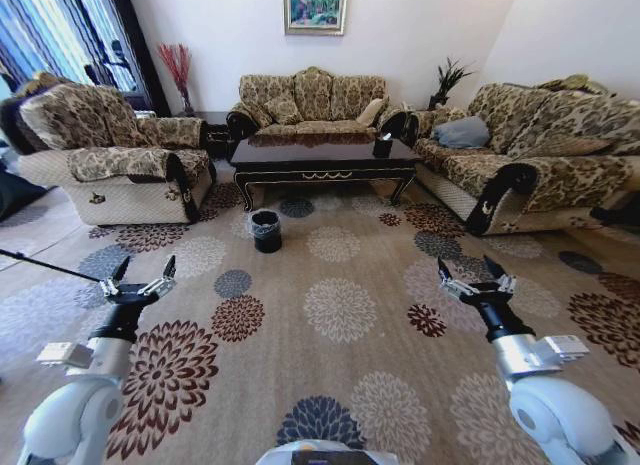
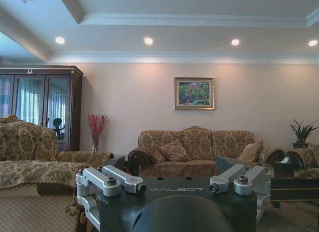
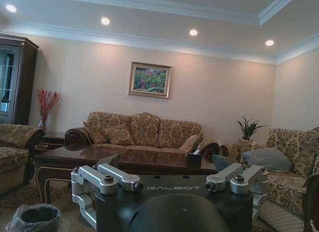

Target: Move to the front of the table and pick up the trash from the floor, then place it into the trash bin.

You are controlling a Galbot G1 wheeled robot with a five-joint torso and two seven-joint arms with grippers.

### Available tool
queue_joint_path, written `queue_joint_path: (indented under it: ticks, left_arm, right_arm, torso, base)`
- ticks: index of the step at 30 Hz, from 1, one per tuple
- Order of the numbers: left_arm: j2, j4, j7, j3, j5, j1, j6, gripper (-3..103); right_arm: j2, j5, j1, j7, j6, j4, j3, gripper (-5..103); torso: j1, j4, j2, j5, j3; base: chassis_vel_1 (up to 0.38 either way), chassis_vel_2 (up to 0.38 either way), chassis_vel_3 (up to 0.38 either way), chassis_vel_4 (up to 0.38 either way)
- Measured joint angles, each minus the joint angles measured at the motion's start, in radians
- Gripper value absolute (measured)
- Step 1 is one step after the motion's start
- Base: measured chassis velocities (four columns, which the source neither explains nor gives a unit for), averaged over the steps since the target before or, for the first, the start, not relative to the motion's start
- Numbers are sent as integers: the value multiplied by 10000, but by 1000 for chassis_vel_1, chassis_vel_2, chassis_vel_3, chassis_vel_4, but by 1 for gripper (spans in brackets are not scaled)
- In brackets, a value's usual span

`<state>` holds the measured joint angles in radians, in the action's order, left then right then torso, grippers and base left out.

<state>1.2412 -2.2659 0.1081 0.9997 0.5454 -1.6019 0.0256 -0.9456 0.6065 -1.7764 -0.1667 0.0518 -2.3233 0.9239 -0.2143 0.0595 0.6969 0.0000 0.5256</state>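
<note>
The word GALBOT is printed in pale letters on the dark body of each gripper, readable in both wrist views; no other writing can be made out.

The table stands at the far side of the flowered carpet, right in front of the middle sofa. A small black container sits on the table near its right end. The bin, black with a grey bag ruffled over its rim, stands on the carpet just in front of the table, off its left front leg. In the right wrist view the bin shows low down, nearer than the table.

The left gripper hangs above the carpet well short of the table and to the left of the bin, jaws spread wide with nothing between them. The right gripper hangs at about the same distance from the table, off to the bin's right, its jaws likewise spread and holding nothing. The bin lies between the two grippers in line but farther off, closer to the table than to either of them.

Trash on the floor cannot be picked out with certainty: the carpet's pattern is busy, and no tissue, bottle or wrapper can be told apart from it near the table or the bin.

An armchair stands left of the table and a second sofa right of it. A framed painting hangs above the middle sofa.
</note>
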Motion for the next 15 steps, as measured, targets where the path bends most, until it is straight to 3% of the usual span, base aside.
queue_joint_path:
  ticks: [15]
  left_arm:
    - [85, -73, 18, -86, -40, -1, -18, 100]
  right_arm:
    - [-64, -100, 16, 46, 5, 65, -53, 100]
  torso:
    - [-282, -1, 659, 0, 373]
  base:
    - [0, 0, 0, 0]
